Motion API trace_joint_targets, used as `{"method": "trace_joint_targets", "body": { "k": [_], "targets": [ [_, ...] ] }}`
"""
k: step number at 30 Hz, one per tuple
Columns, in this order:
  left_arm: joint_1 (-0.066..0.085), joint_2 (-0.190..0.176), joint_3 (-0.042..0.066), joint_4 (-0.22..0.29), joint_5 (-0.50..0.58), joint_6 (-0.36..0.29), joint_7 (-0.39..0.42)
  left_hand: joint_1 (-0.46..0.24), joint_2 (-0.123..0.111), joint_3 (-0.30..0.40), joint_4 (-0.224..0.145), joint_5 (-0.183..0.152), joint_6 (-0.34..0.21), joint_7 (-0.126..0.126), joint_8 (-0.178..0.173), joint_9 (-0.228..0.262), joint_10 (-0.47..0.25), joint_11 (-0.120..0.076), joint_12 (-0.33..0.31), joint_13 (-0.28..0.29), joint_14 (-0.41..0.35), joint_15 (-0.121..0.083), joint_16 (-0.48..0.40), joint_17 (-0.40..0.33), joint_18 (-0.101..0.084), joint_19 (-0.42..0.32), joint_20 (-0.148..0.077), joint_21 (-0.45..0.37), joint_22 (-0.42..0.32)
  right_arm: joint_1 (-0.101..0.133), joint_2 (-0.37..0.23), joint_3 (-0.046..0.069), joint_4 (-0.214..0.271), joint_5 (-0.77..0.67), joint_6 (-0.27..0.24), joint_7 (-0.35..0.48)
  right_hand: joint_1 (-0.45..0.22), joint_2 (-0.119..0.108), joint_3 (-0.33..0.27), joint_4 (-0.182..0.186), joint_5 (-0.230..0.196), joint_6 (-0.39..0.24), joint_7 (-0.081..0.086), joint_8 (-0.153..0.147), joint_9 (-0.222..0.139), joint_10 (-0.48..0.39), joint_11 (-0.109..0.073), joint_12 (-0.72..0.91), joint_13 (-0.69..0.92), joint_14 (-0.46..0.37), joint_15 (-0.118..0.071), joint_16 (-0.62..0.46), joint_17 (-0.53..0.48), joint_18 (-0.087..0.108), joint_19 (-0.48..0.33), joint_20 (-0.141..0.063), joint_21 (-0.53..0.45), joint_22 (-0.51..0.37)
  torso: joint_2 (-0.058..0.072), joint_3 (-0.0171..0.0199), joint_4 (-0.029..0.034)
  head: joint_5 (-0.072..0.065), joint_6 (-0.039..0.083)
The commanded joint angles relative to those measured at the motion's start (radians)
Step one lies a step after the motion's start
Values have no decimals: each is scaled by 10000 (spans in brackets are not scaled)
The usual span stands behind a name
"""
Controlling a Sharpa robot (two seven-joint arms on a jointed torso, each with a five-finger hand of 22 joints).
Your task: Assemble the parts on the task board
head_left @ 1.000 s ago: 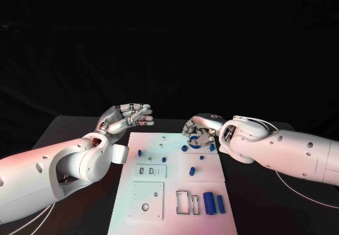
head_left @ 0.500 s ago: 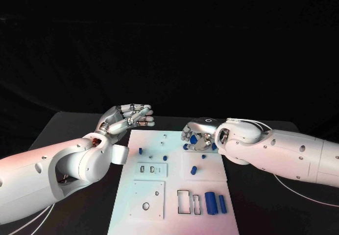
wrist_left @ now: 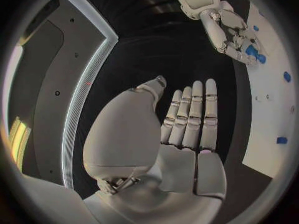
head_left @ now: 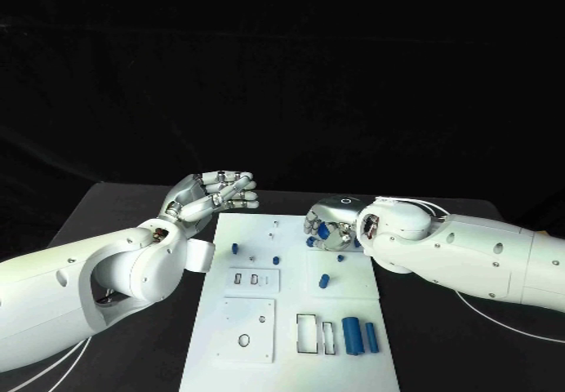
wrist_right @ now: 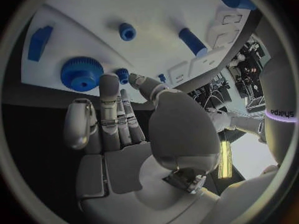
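The white task board (head_left: 295, 367) lies lengthwise in the middle of the table. My right hand (head_left: 330, 224) hovers over its far right corner, its fingers (wrist_right: 109, 99) bent down and close together, their tips at a large blue gear (wrist_right: 81, 73) and a small blue gear (wrist_right: 122, 74); it grips nothing. The left wrist view shows that right hand (wrist_left: 230, 30) with blue pieces at its fingertips. My left hand (head_left: 212, 194) is raised off the board's far left corner; its fingers (wrist_left: 193, 114) lie straight and it holds nothing.
Blue pegs (head_left: 234, 247) (head_left: 278, 261) (head_left: 322, 282) stand mid-board. Two blue cylinders (head_left: 349, 335) (head_left: 371, 336) lie near the front right beside rectangular slots (head_left: 304, 333). A blue block (wrist_right: 40, 42) sits near the gear. The black table (head_left: 117, 212) surrounds the board.
My right forearm has swung left and its wrist now covers more of the hand, which stays over the gear. The left hand has not moved.
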Motion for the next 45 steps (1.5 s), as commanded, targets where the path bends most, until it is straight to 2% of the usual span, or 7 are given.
{"method": "trace_joint_targets", "body": {
  "k": [1, 16, 23, 25, 26, 34, 45],
  "targets": [
    [26, -7, 14, 58, 52, 239, 17, -95, -22, 20, -20, -48, -47, 39, -66, -12, 8, 50, -62, -12, -62, -1, -60, 16, 91, 10, 38, 65, 16, -26, 41, -3, -59, -257, 178, -194, 45, 59, 4, 62, -75, 77, 13, 66, 20, -83, 15, 53, 17, 21, 10, 83, 23, -172, 86, 14, 74, 102, 60, 1, 23, 18, -7],
    [31, -22, 25, 95, 67, 300, -24, -101, -18, 22, -23, -48, -51, 42, -73, -13, 3, 54, -78, -11, -75, 5, -71, 23, 87, -12, 42, 63, 16, -123, 216, -4, -231, -252, 185, -159, 31, 186, 113, 197, -148, 226, 5, 156, 143, 45, 0, 219, 91, 41, 8, 510, 310, -242, 294, 21, 315, 516, 102, -10, 31, 58, -52],
    [31, -16, 26, 87, 68, 323, -42, -102, -17, 22, -23, -48, -52, 42, -74, -13, 3, 54, -79, -11, -76, 5, -71, 24, 87, -13, 42, 63, 16, -146, 271, -4, -359, -175, 3, -110, 68, 404, 276, 356, -128, 502, -128, 356, 355, 363, -118, 453, 188, 89, -74, 1079, 736, -326, 546, -33, 584, 995, 110, -16, 26, 87, -97],
    [31, -15, 26, 86, 68, 326, -44, -108, -8, 26, -22, -47, -54, 44, -79, -13, 0, 57, -90, -11, -80, 7, -76, 30, 85, -26, 44, 64, 16, -147, 276, -4, -375, -167, -49, -113, 111, 454, 326, 359, -225, 546, -153, 398, 404, 415, -137, 485, 201, 100, -94, 1179, 810, -338, 583, -50, 624, 1066, 114, -18, 29, 88, -101],
    [31, -14, 26, 84, 69, 328, -45, -108, -8, 26, -22, -47, -54, 44, -79, -13, 0, 57, -90, -11, -80, 7, -76, 30, 85, -26, 44, 64, 16, -148, 281, -4, -386, -163, -97, -121, 212, 542, 452, 337, -637, 593, -183, 455, 484, 474, -167, 519, 213, 116, -122, 1325, 912, -361, 649, -79, 692, 1187, 111, -14, 29, 90, -115],
    [31, -10, 27, 74, 69, 353, -57, -109, -6, 26, -22, -47, -55, 44, -80, -13, -1, 58, -93, -10, -80, 8, -76, 32, 85, -29, 44, 65, 17, -151, 288, -3, -408, -186, -683, -181, 722, 872, 943, 18, -1162, 807, -264, 802, 940, 891, -309, 746, 325, 187, -231, 1961, 1386, -473, 974, -181, 1001, 1763, 113, -10, 31, 109, -164],
    [31, -15, 27, 50, 70, 365, -53, -108, 3, 33, -28, -47, -60, 46, -87, -14, -5, 60, -106, -10, -82, 10, -81, 40, 86, -39, 45, 69, 18, -112, 256, 29, -29, -231, -1936, -237, 762, 812, 1045, -125, -963, 797, -258, 921, 1164, 981, -329, 799, 387, 198, -253, 2169, 1504, -510, 1080, -214, 1101, 1952, 94, -24, 36, 116, -80]
  ]
}}
